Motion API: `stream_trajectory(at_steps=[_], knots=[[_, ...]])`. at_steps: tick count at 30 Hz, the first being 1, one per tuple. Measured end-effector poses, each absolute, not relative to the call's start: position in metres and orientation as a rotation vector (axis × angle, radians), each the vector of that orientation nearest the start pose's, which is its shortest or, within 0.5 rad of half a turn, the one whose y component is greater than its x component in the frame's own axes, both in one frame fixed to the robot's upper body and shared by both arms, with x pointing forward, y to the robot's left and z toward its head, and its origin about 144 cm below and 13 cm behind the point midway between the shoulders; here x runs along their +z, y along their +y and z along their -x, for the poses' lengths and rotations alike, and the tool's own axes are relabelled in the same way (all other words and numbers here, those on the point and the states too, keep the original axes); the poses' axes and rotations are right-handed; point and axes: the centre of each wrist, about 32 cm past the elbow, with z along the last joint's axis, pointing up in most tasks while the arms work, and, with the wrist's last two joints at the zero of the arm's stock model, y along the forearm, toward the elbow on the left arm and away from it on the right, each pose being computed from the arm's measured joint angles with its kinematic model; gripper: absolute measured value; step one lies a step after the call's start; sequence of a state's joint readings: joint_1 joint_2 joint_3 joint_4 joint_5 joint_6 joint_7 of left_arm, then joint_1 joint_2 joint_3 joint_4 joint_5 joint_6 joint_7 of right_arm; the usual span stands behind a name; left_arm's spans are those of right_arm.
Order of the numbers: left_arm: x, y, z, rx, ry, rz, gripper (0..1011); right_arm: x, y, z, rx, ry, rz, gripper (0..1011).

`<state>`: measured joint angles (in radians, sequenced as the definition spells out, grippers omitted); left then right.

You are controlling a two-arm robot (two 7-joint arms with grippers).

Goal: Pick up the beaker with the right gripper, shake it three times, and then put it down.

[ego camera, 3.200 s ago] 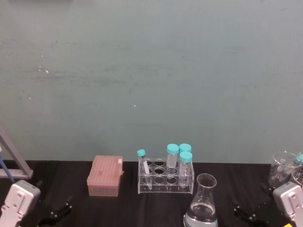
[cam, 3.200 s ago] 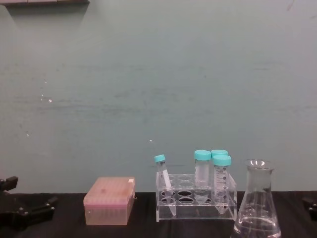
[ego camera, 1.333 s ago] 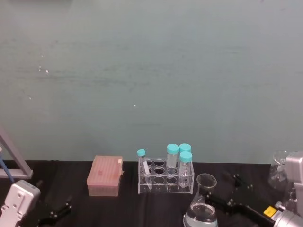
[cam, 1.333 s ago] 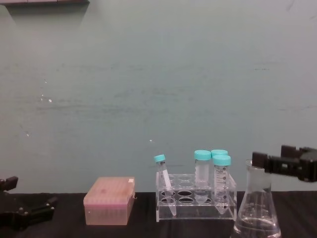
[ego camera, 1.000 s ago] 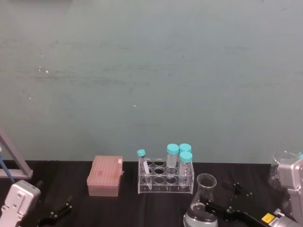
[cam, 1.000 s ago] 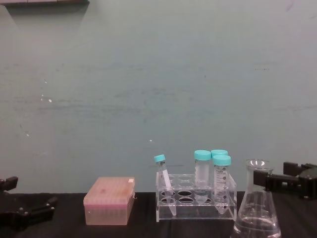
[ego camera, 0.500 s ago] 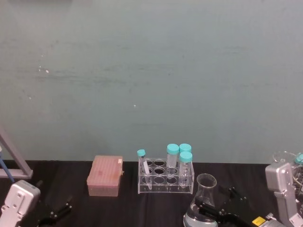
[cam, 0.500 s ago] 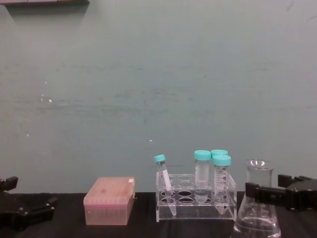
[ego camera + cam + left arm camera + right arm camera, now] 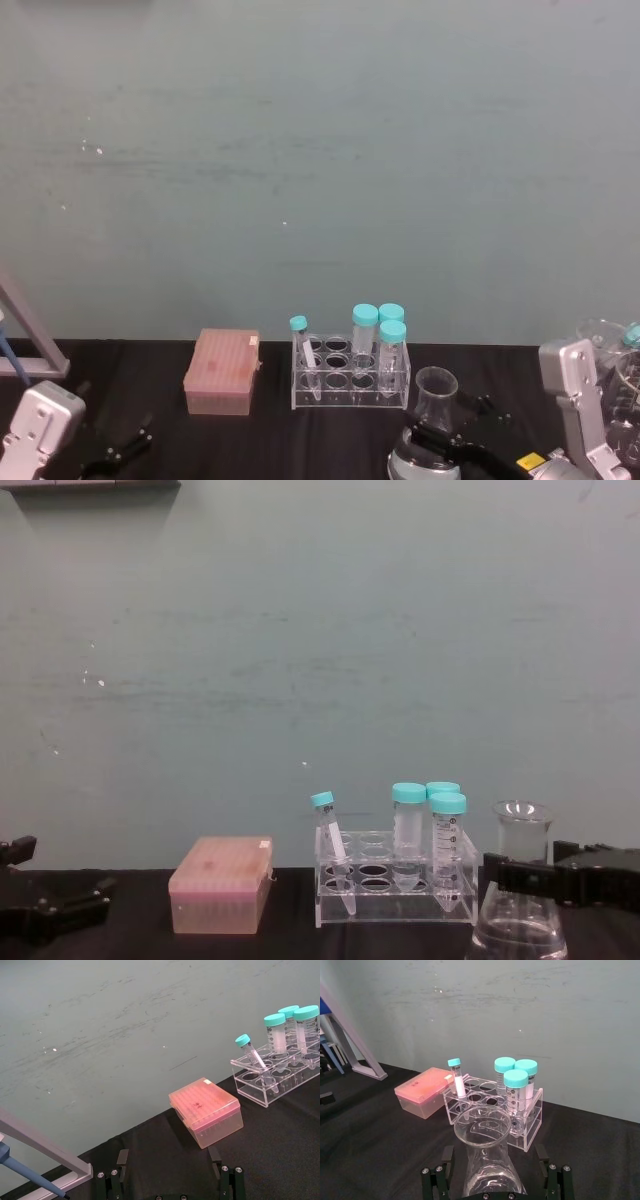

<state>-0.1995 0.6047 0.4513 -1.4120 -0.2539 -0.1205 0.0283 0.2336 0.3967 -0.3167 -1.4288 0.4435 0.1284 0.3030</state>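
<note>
The beaker [image 9: 432, 420] is a clear conical flask with liquid in its wide base, standing upright on the black table near the front right, in front of the tube rack. It also shows in the chest view [image 9: 520, 920] and close up in the right wrist view [image 9: 485, 1160]. My right gripper [image 9: 458, 422] [image 9: 525, 865] is open, one finger on each side of the flask just below the neck, with a gap to the glass [image 9: 492, 1175]. My left gripper [image 9: 115, 450] [image 9: 170, 1180] rests open at the front left, holding nothing.
A clear rack [image 9: 350, 378] with several teal-capped tubes stands just behind the flask. A pink tip box [image 9: 222, 372] lies to its left. More glassware [image 9: 600, 350] sits at the far right, and a metal stand [image 9: 25, 340] at the far left.
The right gripper has come in from the right and pushed forward, so its fingers now straddle the flask. The flask and left arm have not moved.
</note>
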Motion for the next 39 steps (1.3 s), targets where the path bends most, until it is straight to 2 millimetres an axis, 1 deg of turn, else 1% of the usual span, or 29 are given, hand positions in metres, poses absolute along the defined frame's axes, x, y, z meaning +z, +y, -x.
stream_trajectory(at_steps=[14,39], knots=[[1.14,0.31,-0.489,1.248,-0.285,-0.304,1000,1.164,-0.257,-0.519,-1.044,0.134,0.115,1000],[1.14,0.31,-0.489,1.248,-0.285,-0.305,1000,1.164,-0.256,-0.521,-1.05,0.129,0.119,1000]])
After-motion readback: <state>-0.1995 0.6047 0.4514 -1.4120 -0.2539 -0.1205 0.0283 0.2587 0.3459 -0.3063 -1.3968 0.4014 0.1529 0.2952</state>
